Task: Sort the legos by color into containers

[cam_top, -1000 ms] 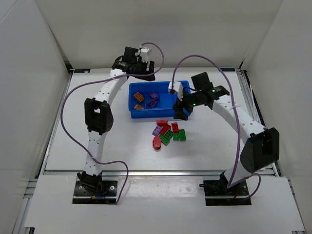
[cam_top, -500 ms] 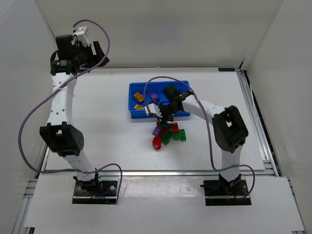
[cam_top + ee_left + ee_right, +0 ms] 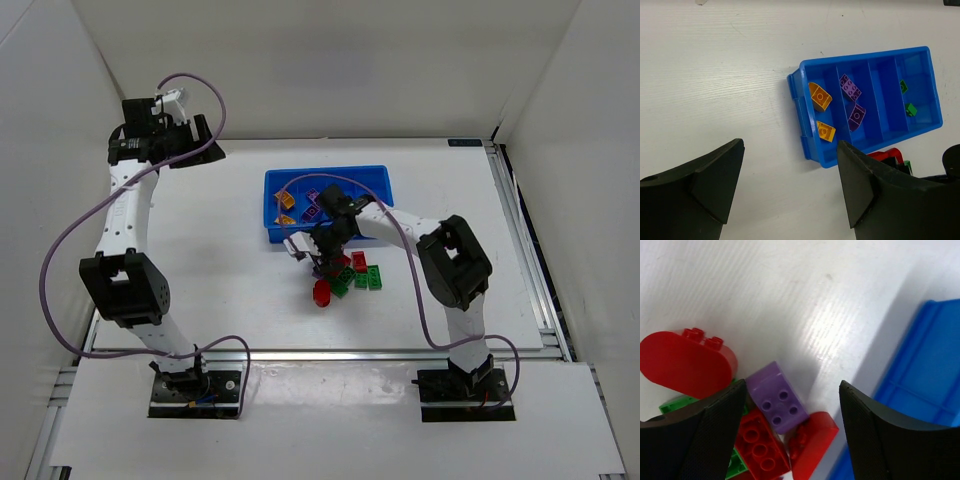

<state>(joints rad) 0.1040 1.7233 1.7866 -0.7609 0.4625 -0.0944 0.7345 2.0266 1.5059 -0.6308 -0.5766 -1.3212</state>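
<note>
The blue tray (image 3: 330, 171) has four compartments. In the left wrist view the tray (image 3: 882, 105) holds two orange bricks (image 3: 820, 96), two purple bricks (image 3: 850, 87) and two small green bricks (image 3: 910, 108); the third compartment is bare. A pile of red, green and purple legos (image 3: 345, 278) lies on the table in front of the tray. My right gripper (image 3: 318, 255) is open low over the pile. A purple brick (image 3: 777, 397) lies between its jaws (image 3: 792, 385), touching neither. My left gripper (image 3: 195, 145) is open and empty, raised at the far left (image 3: 790, 145).
Around the purple brick are a large red rounded brick (image 3: 685, 362), a red studded brick (image 3: 760, 447), another red rounded piece (image 3: 812, 442) and a green brick (image 3: 675, 402). The tray's corner (image 3: 925, 375) is close on the right. White walls enclose the table.
The left arm swung away from the tray to the far left and rose. The right gripper moved from the tray's right side down and left onto the pile.
</note>
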